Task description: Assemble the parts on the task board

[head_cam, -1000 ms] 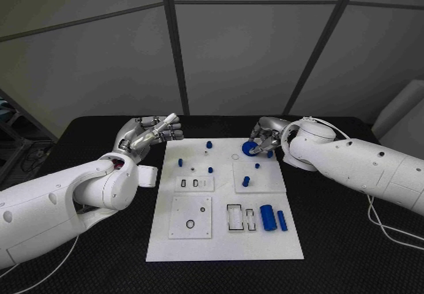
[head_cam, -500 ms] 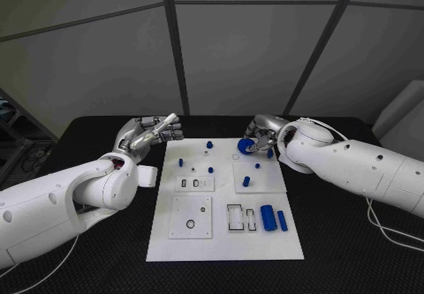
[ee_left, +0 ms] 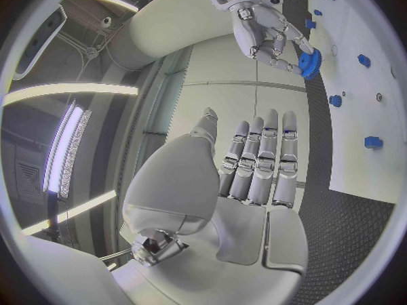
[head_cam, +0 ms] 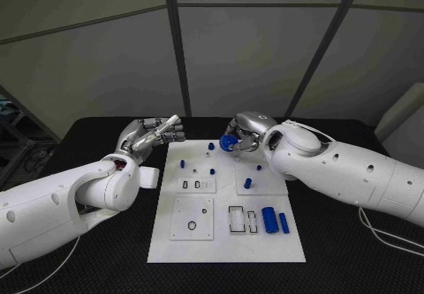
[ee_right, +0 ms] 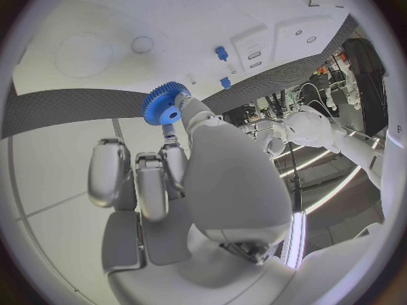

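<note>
right now the right hand (head_cam: 240, 133) holds a blue gear (head_cam: 228, 141) pinched between its fingertips, raised over the far end of the white board (head_cam: 225, 202), at about twelve o'clock of the board in the head view. in the right wrist view the gear (ee_right: 165, 104) shows its toothed rim and a round hole in its middle, with a fingertip pressed against it.

the left hand (head_cam: 148, 135) hangs just off the board's far left corner, near eleven o'clock, with nothing in it; its fingers (ee_left: 258, 157) lie straight and side by side, the thumb a little apart.

on the board, small blue pegs (head_cam: 182, 163) stand in the far half, one (head_cam: 211, 146) close beside the gear. another peg (head_cam: 248, 182) stands on a raised white square toward two o'clock of the board's middle. two blue cylinders (head_cam: 269, 219) lie side by side at about four o'clock, next to a rectangular slot (head_cam: 236, 218). a round hole with a dark edge is cut in a square plate at about seven o'clock. the black table (head_cam: 353, 257) lies under it all.
</note>
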